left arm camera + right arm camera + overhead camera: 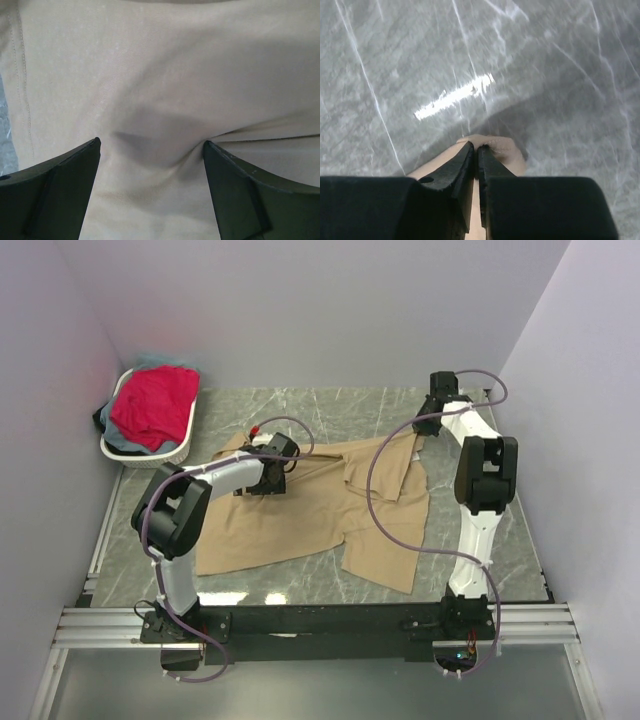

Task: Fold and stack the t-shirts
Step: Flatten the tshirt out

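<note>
A tan t-shirt (300,515) lies spread over the middle of the marble table, with its right part folded and rumpled. My left gripper (266,483) is down on its far left part. In the left wrist view this gripper (152,145) is open, both dark fingers (50,195) resting on the tan cloth (160,75), which creases at the right tip. My right gripper (424,430) is at the shirt's far right corner. The right wrist view shows it (476,146) shut on a tan fold (507,150) just above the table. A red-pink t-shirt (155,405) tops the basket pile.
A white oval basket (150,455) stands at the far left corner against the wall, with pale blue cloth (160,362) and dark cloth (100,418) under the red-pink shirt. Grey marble table (500,530) shows right of the shirt. Walls close in on three sides.
</note>
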